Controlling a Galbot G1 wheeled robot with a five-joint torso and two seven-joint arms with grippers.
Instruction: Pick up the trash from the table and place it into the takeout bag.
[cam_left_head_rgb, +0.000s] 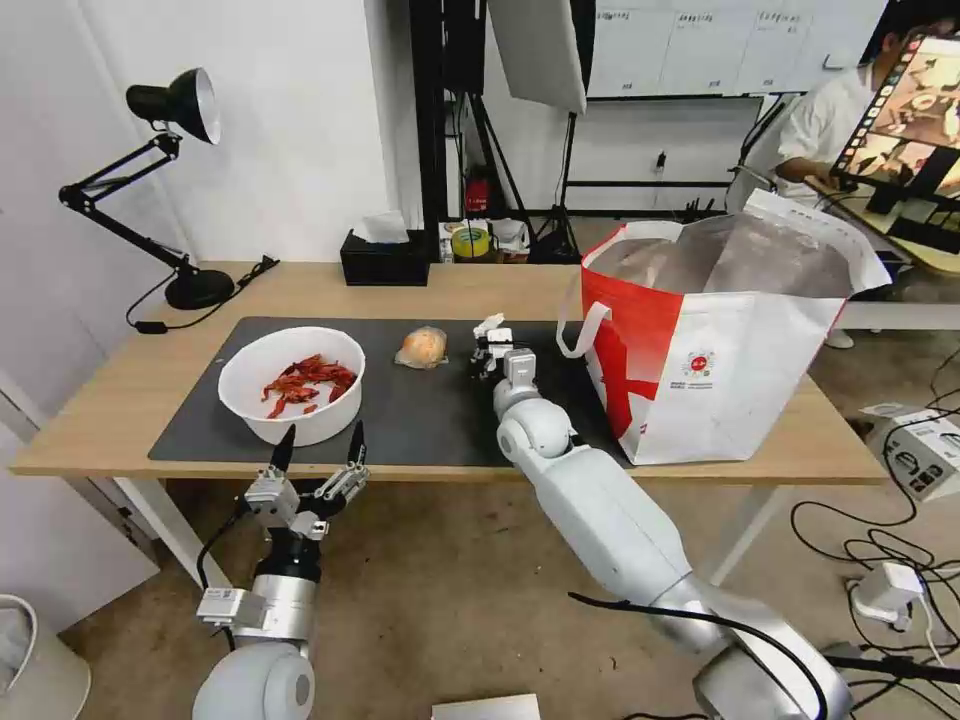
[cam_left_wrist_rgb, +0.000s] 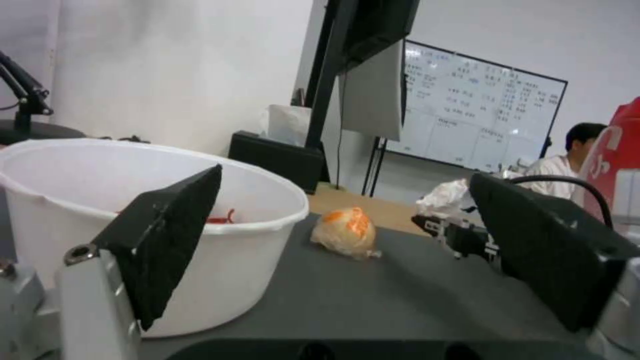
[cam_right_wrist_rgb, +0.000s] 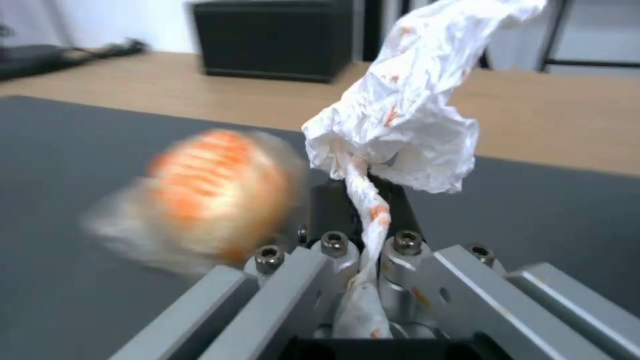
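Tissue (cam_right_wrist_rgb: 400, 110) is pinched in my right hand (cam_left_head_rgb: 490, 347), fingers clamped on its twisted tail, held over the grey mat (cam_left_head_rgb: 420, 420) just beside the orange lump (cam_left_head_rgb: 422, 346). Lump lies on the mat between the tissue and the bowl (cam_left_head_rgb: 291, 385). Bowl with red shells sits at the mat's left part. My left hand (cam_left_head_rgb: 318, 445) hangs at the counter's (cam_left_head_rgb: 120, 390) near edge by the bowl, fingers spread, gripping nothing. Bag (cam_left_head_rgb: 720, 340) stands on the counter, right of the mat, mouth gaping.
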